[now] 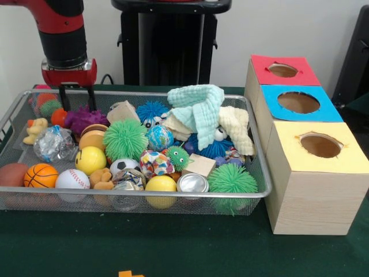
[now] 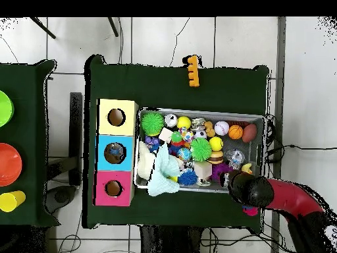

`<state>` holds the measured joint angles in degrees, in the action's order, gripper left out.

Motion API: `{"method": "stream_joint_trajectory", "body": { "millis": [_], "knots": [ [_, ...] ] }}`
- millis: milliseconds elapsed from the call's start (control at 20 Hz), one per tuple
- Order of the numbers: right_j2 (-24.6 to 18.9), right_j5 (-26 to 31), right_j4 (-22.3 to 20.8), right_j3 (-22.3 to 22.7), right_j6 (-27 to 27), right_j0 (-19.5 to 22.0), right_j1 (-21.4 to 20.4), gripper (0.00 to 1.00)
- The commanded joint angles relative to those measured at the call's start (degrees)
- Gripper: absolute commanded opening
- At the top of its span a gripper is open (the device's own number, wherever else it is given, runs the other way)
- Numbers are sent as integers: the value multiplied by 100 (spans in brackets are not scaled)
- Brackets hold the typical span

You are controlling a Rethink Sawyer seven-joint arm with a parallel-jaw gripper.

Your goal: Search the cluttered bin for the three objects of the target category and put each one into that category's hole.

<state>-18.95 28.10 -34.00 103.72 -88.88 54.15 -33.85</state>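
Note:
A wire mesh bin (image 1: pixel 262 173) (image 2: pixel 264 141) is heaped with toys: green spiky balls (image 1: pixel 125 138), a blue spiky ball (image 1: pixel 152 111), a basketball (image 1: pixel 41 175), a baseball (image 1: pixel 72 179), yellow balls (image 1: pixel 90 160), wooden blocks (image 1: pixel 200 164) and a mint cloth (image 1: pixel 199 107) (image 2: pixel 162 178). My gripper (image 1: pixel 76 99) (image 2: pixel 235 184) hangs open over the bin's back left corner in the front view. It sits just above a purple spiky toy (image 1: pixel 85 119), with nothing between its fingers (image 1: pixel 91 97). Beside the bin stand three boxes with holes: red (image 1: pixel 282 70) (image 2: pixel 113 188), blue (image 1: pixel 298 102) (image 2: pixel 114 153) and yellow (image 1: pixel 320 145) (image 2: pixel 117 117).
A cream cloth (image 1: pixel 236 127), a crumpled foil wad (image 1: pixel 53 144) and a metal tin (image 1: pixel 192 183) also lie in the bin. An orange toy (image 2: pixel 192 70) lies on the green table away from the bin. Coloured dishes (image 2: pixel 9 163) sit on a side table.

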Motion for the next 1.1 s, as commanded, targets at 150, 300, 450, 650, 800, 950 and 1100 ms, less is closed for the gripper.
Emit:
{"method": "stream_joint_trajectory", "body": {
  "millis": [150, 300, 450, 650, 800, 950, 1100],
  "knots": [
    [-418, 1356, 661, -1078, 171, -357, -61, 100],
    [-473, 1503, 791, -1249, 239, -361, 10, 100],
    [-533, 1607, 903, -1352, 291, -316, 105, 100],
    [-596, 1699, 984, -1489, 393, -242, 202, 100],
    [-592, 1796, 1032, -1604, 449, -221, 248, 100],
    [-535, 1810, 1029, -1714, 466, -223, 290, 100],
    [-469, 1777, 996, -1826, 455, -248, 315, 100]
  ]
}}
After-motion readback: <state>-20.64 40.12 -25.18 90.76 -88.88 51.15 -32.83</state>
